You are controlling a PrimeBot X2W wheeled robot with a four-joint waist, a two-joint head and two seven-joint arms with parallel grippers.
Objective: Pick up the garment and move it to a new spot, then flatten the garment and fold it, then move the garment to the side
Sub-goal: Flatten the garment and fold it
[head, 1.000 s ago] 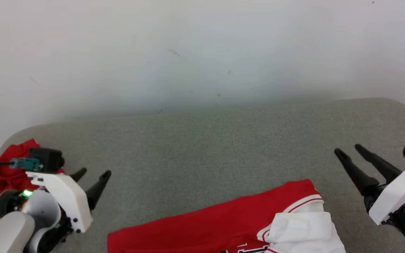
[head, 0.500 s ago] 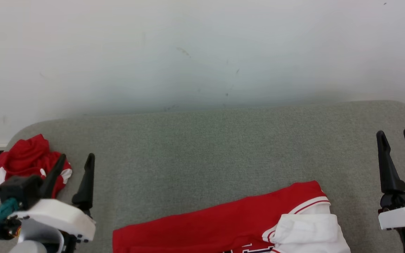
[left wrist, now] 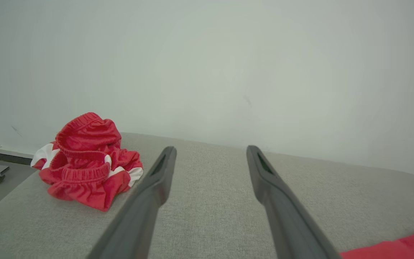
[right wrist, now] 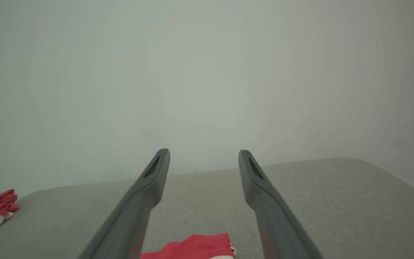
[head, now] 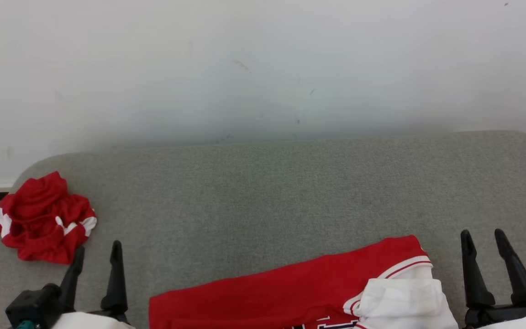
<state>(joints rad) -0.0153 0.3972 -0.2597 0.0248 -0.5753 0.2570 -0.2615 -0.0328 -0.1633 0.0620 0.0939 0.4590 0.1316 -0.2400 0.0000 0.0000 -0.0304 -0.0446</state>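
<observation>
**Grey tabletop [head: 263,183]: edge-drop risk at left**

Far left, crumpled red garment [head: 41,219] bunched by the tabletop's corner. Left gripper [head: 98,246] spread wide, empty, near it. Folded jersey [head: 290,297] flat at the near edge. Right gripper [head: 482,233] spread too. Likely hazard: clumsy nudge tipping the bundle overboard.

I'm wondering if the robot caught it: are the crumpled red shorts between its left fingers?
No, the crumpled red shorts lie on the grey fabric surface beside the open left fingers, with nothing between them.
</observation>
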